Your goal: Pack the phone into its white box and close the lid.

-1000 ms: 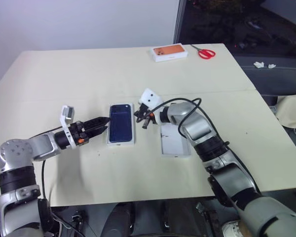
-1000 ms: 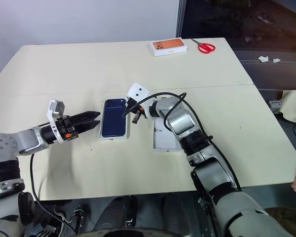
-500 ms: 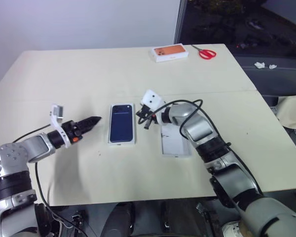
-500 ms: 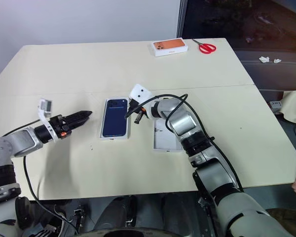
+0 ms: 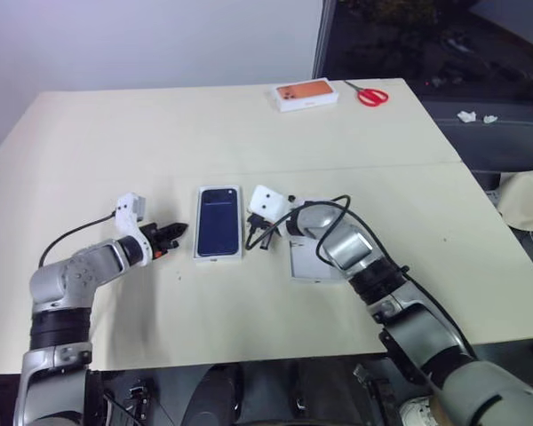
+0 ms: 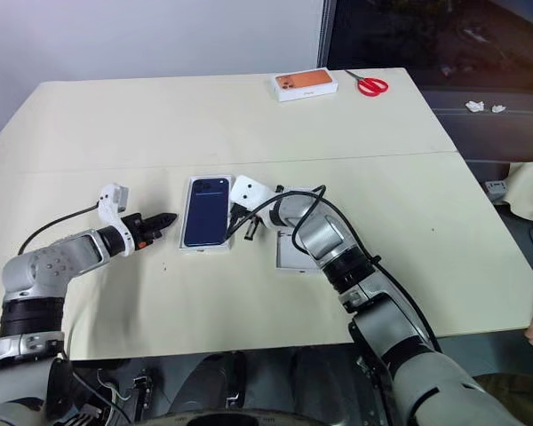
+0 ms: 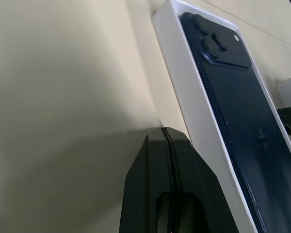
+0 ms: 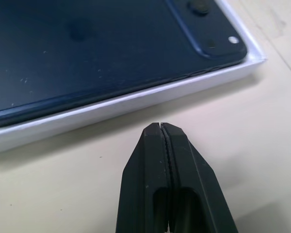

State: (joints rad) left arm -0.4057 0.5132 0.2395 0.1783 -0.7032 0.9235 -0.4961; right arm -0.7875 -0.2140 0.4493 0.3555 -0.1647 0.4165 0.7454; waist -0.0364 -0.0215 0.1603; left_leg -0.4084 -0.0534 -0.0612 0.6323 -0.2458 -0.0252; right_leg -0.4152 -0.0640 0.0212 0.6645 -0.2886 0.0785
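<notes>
Since the phone (image 5: 218, 232) already lies in the white box (image 7: 194, 109) and both our left gripper (image 5: 171, 234) and right gripper (image 5: 257, 238) are pinched closed and empty, we judge the lid (image 5: 312, 259) light, stiff card, best pinched at a long edge.

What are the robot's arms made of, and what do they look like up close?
Both arms are chunky silver-grey segments joined by black bands. Each ends in a tool of two slim black fingers: the left tool has a small orange mark behind its fingers, and the right tool does not show one. A white camera block sits on each wrist, and a loose black cable loops along each forearm.
</notes>
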